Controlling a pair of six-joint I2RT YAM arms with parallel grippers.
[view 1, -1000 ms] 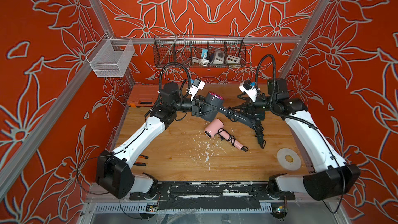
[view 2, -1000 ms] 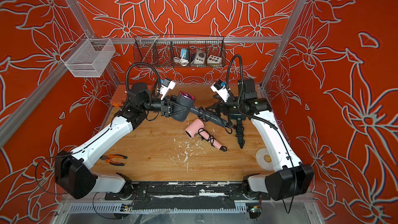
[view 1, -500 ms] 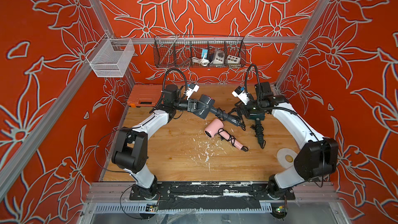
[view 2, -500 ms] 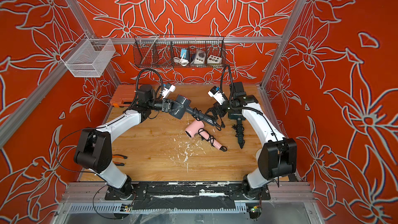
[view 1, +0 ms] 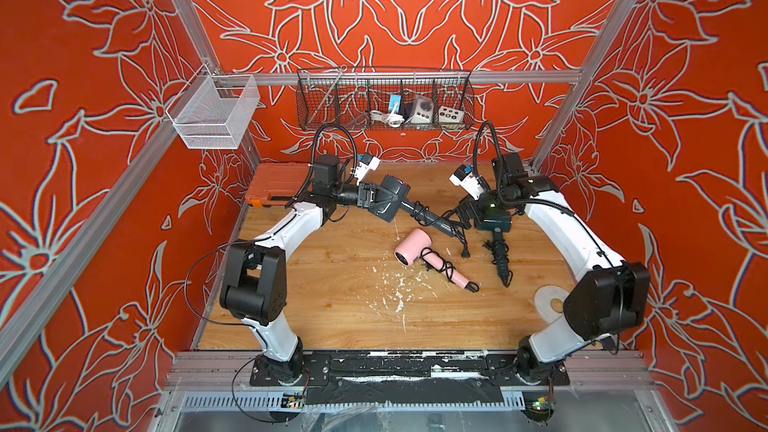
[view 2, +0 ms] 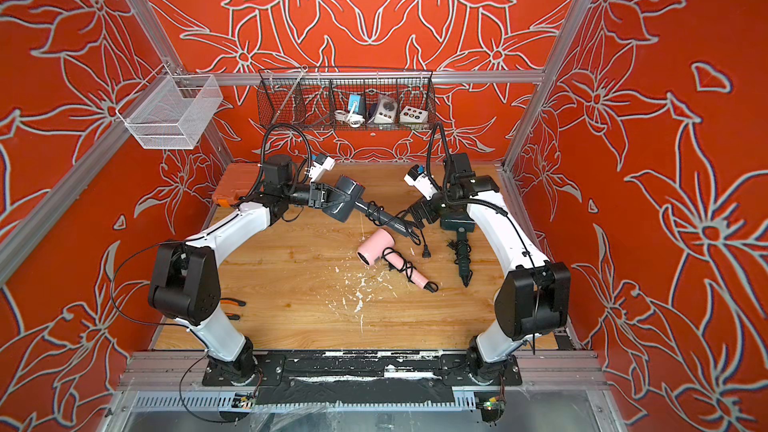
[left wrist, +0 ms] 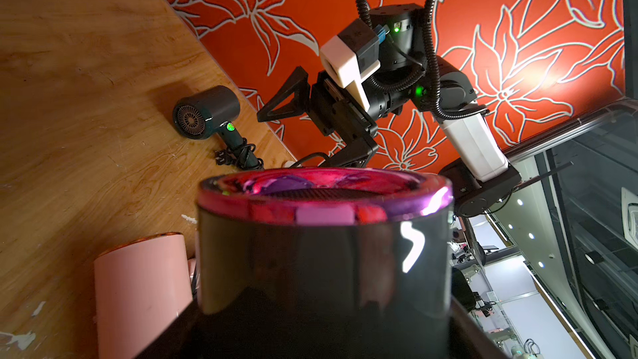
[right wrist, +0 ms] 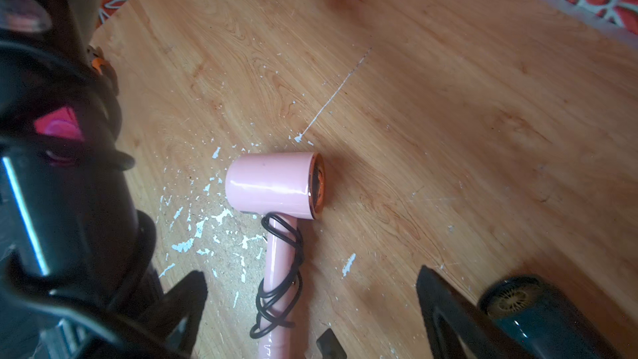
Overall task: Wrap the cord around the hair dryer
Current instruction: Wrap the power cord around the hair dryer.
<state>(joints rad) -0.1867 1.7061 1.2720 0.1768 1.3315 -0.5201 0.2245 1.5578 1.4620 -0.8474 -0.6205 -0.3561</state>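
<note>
Left wrist view: blocked only at the lower middle by the barrel of the grey hair dryer (left wrist: pixel 324 253), clamped tight by the left fingers (view 1: pixel 379 200) and lifted off the surface (view 1: pixel 332 305) near the middle of its back edge. Held by the barrel, seemingly to leave the handle free for winding and pointed at the other arm. Carrying a few loops of cord (view 1: pixel 420 213) on that handle, with the loose tail and plug (view 1: pixel 465 252) hanging down toward the wood. Opposite, right fingers (right wrist: pixel 445 309) spread wide, gripping nothing, poised beside the handle's end, probably to catch the tail; contact with the cord hard to tell from here. Lying already wrapped and out of the way: pink hair dryer (view 1: pixel 409 246) at mid-surface, teal hair dryer (left wrist: pixel 207 112) toward the right edge.
</note>
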